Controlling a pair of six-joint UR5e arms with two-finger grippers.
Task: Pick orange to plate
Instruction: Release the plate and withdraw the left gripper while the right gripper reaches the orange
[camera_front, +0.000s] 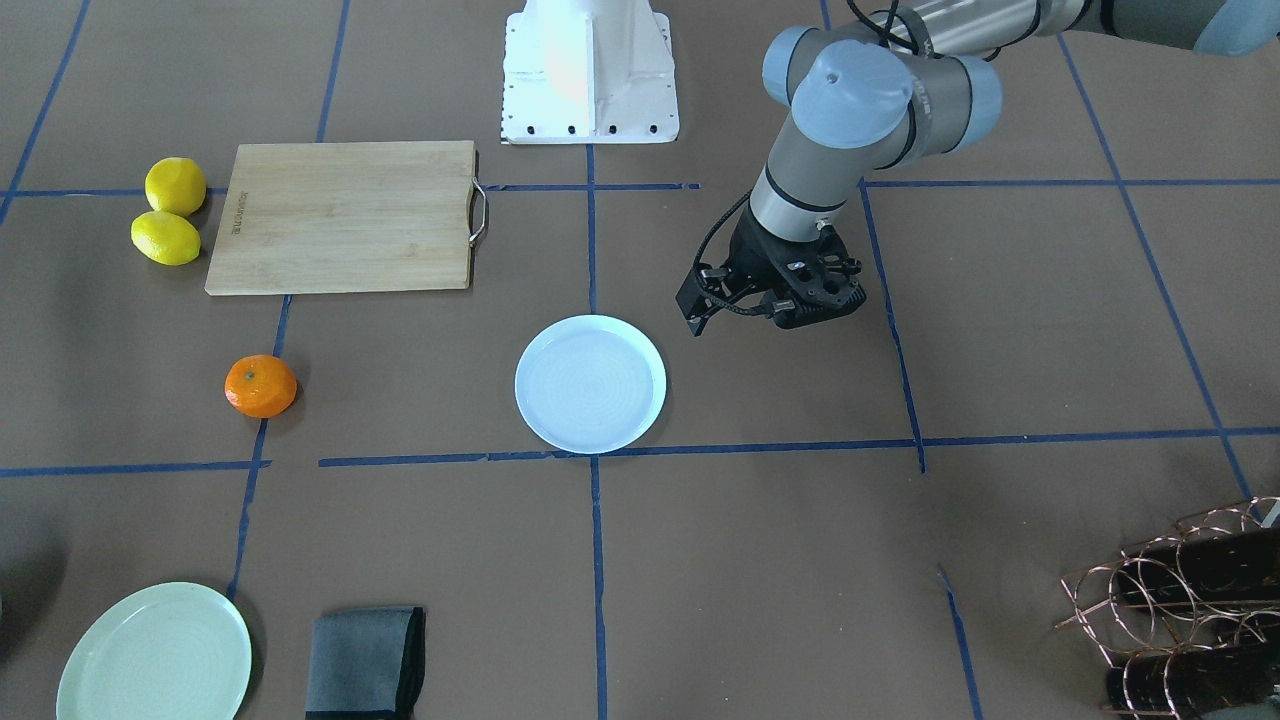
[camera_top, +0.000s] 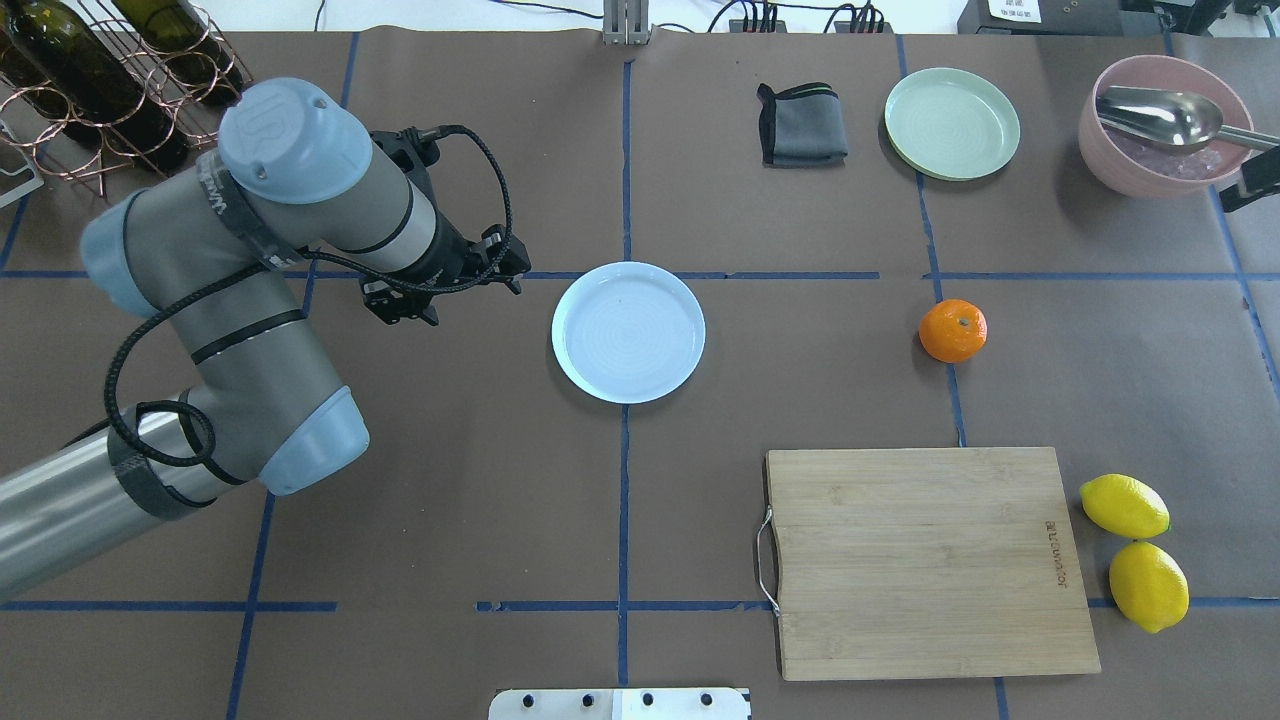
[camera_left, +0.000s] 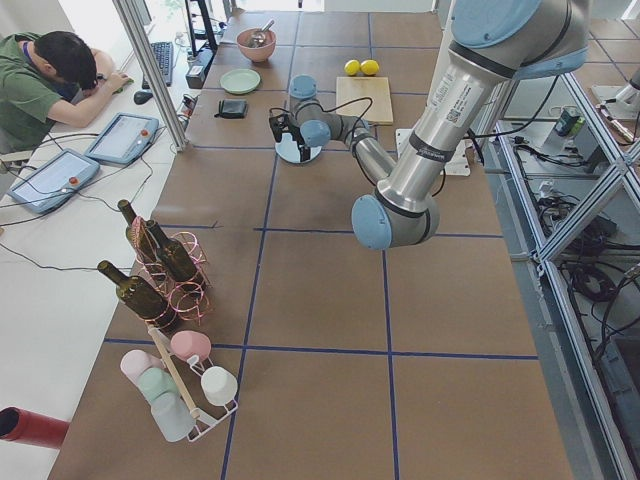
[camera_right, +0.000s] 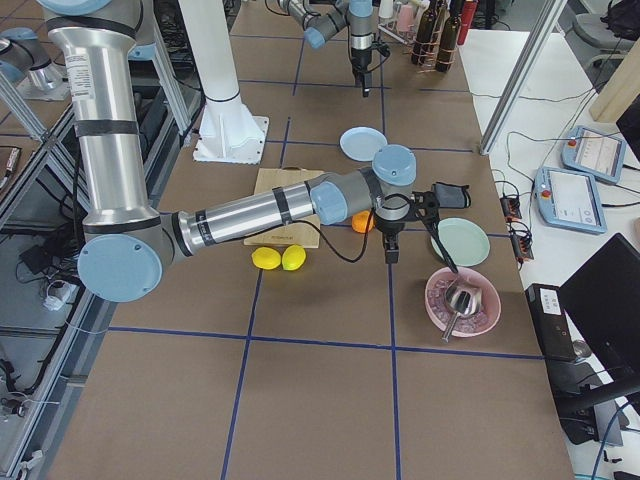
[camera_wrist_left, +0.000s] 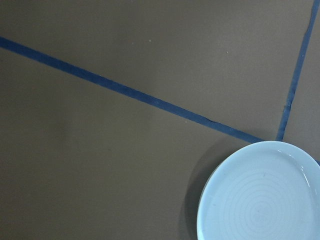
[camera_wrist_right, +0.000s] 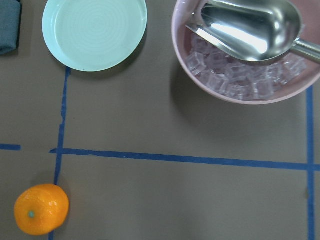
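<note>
Orange (camera_top: 952, 330) lying loose, well apart from plate (camera_top: 628, 332) | you're hovering right gripper (camera_right: 391, 252) near it, probably lining up pick | left gripper (camera_front: 775, 300) hanging beside plate, out of the way | both openings: wide open

Left pincer (camera_left: 283, 131) near pale plate (camera_left: 303, 156)

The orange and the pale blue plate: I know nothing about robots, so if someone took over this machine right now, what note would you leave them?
Left gripper: hangs above the table beside the plate. It is open.
Right gripper: hovers near the orange without touching it. It is open.
Orange: on the bare table on the right arm's side, apart from the plate.
Plate: mid-table and empty.
Done: nothing yet.
Left: grasp the orange, carry it over and set it on the plate. The right arm looks better placed for this.
</note>
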